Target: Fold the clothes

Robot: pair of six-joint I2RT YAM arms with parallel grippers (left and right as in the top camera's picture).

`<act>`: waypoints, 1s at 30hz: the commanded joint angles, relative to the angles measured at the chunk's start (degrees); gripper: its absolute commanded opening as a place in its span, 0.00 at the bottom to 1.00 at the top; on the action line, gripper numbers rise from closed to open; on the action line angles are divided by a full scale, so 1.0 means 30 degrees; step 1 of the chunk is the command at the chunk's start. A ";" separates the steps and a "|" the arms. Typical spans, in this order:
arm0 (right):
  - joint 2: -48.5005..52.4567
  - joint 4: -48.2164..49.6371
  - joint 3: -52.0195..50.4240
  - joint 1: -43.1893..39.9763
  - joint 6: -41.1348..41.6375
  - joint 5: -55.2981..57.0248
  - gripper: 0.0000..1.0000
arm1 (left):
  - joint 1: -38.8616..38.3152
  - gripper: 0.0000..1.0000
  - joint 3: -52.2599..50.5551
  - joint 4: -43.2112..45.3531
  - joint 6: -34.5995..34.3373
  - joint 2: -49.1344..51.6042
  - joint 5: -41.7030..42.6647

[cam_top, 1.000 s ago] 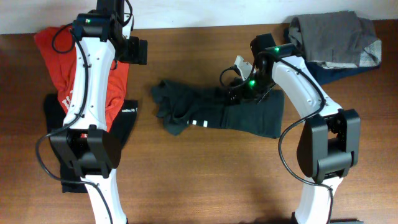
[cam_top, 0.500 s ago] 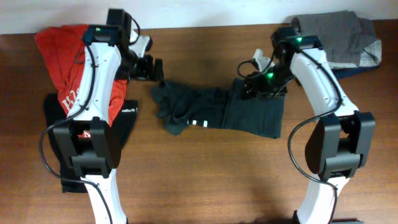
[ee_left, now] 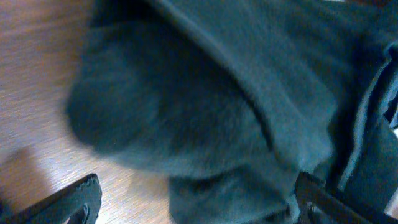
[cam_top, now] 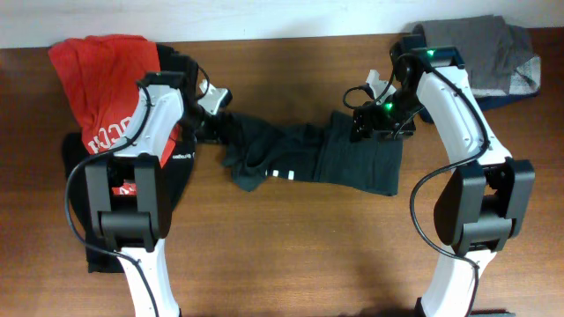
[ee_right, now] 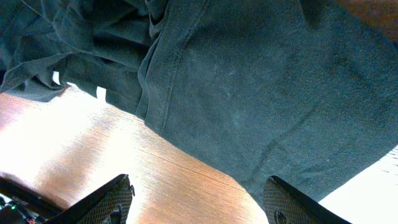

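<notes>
1. Red shirt: far left of the table, white print up. It lies over a black garment. Both are loosely heaped and set aside, probably as pieces waiting their turn. The left arm crosses above them.

2. Left hand: fingers apart, nothing clamped. It stands at the T-shirt's bunched left end, low over the cloth, probably to pinch that end and draw it out. The overhead view shows where the hand stands on the shirt but hides the fingers under the wrist. The wrist view, though blurred, shows the gap filled with dark cloth and bare wood at the left.

3. T-shirt: black, at the centre of the table, lying crosswise between the two hands. The left half is crumpled and shows small white marks. The right half lies flat. No fold is made yet, and the cloth needs spreading first.

4. Right hand: fingers apart, holding nothing. It is over the flat right half, near its far edge, opposite the left hand, so the pair can probably stretch the shirt. Only the wrist view shows the seam, the hem and sunlit wood. It is not touching the cloth.

5. Grey garment: far right corner, lying on a navy one, apart from the T-shirt.
</notes>
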 commanded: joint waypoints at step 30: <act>-0.0182 -0.1122 0.1996 -0.1406 -0.0124 -0.1450 0.04 | 0.0415 0.01 -0.2856 0.2543 -0.0801 -0.2157 0.4051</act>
